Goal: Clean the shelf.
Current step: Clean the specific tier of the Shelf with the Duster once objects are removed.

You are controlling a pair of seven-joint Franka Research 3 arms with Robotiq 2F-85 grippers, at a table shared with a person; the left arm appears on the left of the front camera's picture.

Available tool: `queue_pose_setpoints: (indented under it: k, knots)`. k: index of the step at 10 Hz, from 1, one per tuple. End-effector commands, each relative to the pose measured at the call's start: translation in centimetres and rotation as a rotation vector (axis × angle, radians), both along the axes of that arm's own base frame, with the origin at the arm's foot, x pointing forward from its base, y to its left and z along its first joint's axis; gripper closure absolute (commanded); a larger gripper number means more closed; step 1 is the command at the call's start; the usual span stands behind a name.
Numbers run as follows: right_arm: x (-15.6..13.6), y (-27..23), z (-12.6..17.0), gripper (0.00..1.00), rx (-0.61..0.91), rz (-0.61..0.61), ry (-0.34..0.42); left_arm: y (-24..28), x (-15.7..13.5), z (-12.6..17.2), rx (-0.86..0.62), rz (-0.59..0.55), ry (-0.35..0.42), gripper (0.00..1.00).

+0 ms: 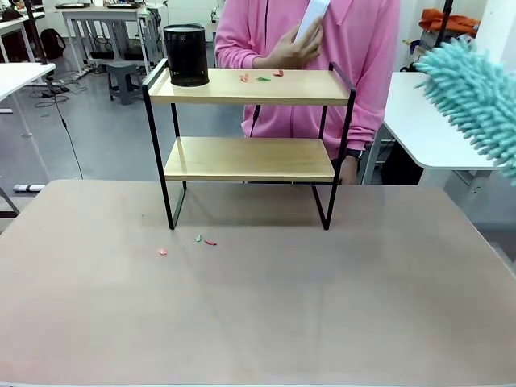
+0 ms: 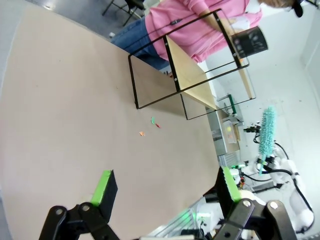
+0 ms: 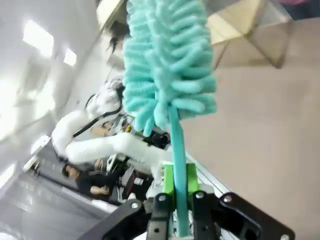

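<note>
Empty left gripper (image 2: 166, 184), jaws spread wide, right gripper (image 3: 179, 176) clamped on handle of teal duster (image 3: 170, 65)

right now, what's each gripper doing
left gripper: open, holding nothing.
right gripper: shut on the handle of the teal duster.

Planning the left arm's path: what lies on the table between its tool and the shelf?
Left wrist view: three small coloured scraps lie on the table between the left tool and the shelf; otherwise bare.
</note>
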State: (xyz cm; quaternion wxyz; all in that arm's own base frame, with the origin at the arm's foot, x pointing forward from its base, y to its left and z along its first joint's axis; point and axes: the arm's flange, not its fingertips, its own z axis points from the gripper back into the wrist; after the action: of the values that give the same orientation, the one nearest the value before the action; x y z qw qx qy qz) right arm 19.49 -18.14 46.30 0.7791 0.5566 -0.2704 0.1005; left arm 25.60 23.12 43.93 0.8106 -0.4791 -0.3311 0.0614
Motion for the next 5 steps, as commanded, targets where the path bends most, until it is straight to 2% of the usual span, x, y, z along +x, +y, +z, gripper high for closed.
queue_pose_setpoints:
  k: [1,2,3,4,5]
  knots:
    - [2.7,5.7,-4.2,0.88,-0.002,-0.135,0.221,-0.1,0.1,0.0,-0.004,0.000,-0.031,0.00]
    - [4.4,6.6,-4.4,0.88,-0.089,-0.171,0.359,-0.1,0.1,0.0,-0.004,0.000,-0.031,0.00]
    - [6.5,8.0,-4.2,0.88,-0.129,-0.136,0.419,-0.1,0.1,0.0,-0.004,0.000,-0.031,0.00]
    - [3.7,-1.1,-3.2,0.88,-0.072,-0.141,0.224,-0.1,0.1,0.0,-0.004,0.000,-0.031,0.00]
    - [3.7,-1.1,-3.2,0.88,-0.072,-0.141,0.224,-0.1,0.1,0.0,-0.004,0.000,-0.031,0.00]
